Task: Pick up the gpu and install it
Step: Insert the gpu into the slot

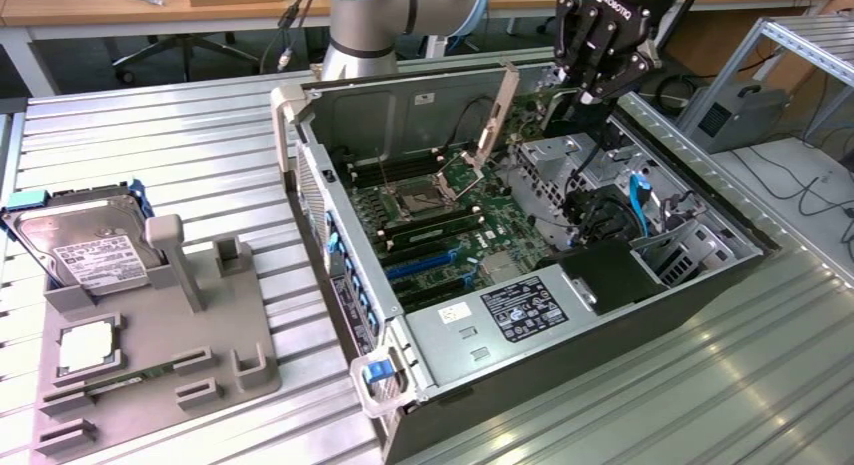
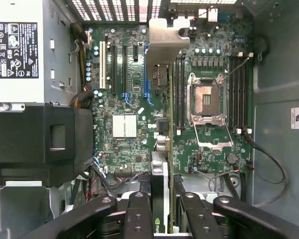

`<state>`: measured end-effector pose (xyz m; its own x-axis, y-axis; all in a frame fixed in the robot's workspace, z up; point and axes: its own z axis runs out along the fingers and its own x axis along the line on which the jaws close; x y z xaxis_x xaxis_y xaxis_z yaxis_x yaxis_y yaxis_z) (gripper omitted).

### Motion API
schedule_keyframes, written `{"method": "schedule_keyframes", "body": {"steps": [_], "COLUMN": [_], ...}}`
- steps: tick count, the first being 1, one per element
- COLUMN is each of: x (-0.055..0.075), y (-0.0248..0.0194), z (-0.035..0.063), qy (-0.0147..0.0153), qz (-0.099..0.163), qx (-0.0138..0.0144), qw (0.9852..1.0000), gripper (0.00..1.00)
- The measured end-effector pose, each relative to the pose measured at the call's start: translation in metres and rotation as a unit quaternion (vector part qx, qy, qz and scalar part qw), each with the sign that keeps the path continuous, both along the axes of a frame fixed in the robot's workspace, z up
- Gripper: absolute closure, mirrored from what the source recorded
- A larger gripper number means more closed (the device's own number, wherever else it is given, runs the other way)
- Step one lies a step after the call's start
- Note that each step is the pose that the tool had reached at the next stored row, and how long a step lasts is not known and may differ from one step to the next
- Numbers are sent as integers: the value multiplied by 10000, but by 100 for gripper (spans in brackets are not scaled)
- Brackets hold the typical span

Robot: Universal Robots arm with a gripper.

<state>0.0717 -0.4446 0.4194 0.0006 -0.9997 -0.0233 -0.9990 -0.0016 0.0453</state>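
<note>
- The claw [image 1: 589,93] is closed down narrow on the gpu [image 1: 505,110], one finger on each flat face of the card. In the wrist view the dark fingers [image 2: 138,211] sit on either side of the card's thin edge.
- The gpu [image 2: 159,172] stands on edge in the claw [image 2: 162,201] and runs straight out from it. Its pale metal bracket [image 2: 165,45] is at the end farthest from the claw.
- The claw and card hang above the open computer case [image 1: 574,385], which lies on its side on the ribbed metal tabletop [image 1: 174,135].
- Directly below the claw is the green motherboard [image 2: 129,99]. The card runs along the expansion slots [image 2: 124,64].
- The card's lower edge does not touch a slot but is above it.
- The open CPU socket [image 2: 208,99] is on the board just to one side of the held card. A small silver heatsink [image 2: 124,125] is on the other side.
- The boxy power supply [image 2: 17,50], with its label, is further from the claw on the heatsink's side.
- Well apart from the claw, toward the exterior view's left, a grey holder tray [image 1: 147,355] sits on the tabletop outside the case.
- A silver hard drive [image 1: 87,245] leans at the tray's far end.
</note>
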Motion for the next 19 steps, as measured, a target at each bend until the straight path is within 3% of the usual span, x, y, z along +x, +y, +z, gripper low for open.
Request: {"method": "schedule_keyframes", "body": {"steps": [10,19], "x": [-26,-216], "y": [1,5], "z": [0,0], "qy": [0,0], "qz": [0,0], "qx": [0,0], "qw": [10000,10000], "gripper": [73,73]}}
